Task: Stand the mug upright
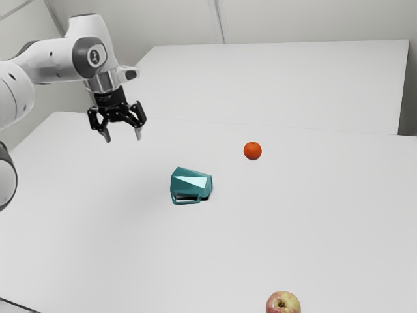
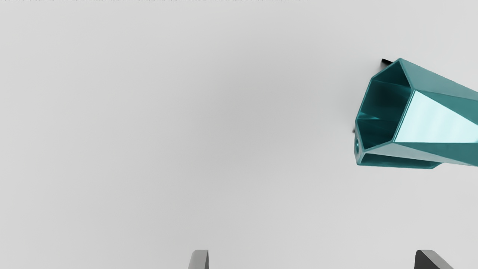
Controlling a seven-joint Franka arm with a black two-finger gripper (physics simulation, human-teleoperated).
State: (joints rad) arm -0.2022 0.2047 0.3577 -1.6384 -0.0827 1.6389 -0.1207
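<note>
The mug lies flat lengthwise, mouth facing the exterior view's left, the end effector spread wide.

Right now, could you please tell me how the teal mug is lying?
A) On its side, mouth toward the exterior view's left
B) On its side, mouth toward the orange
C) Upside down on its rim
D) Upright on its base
A: the mug lies on its side, its open mouth facing the gripper's side.
</note>
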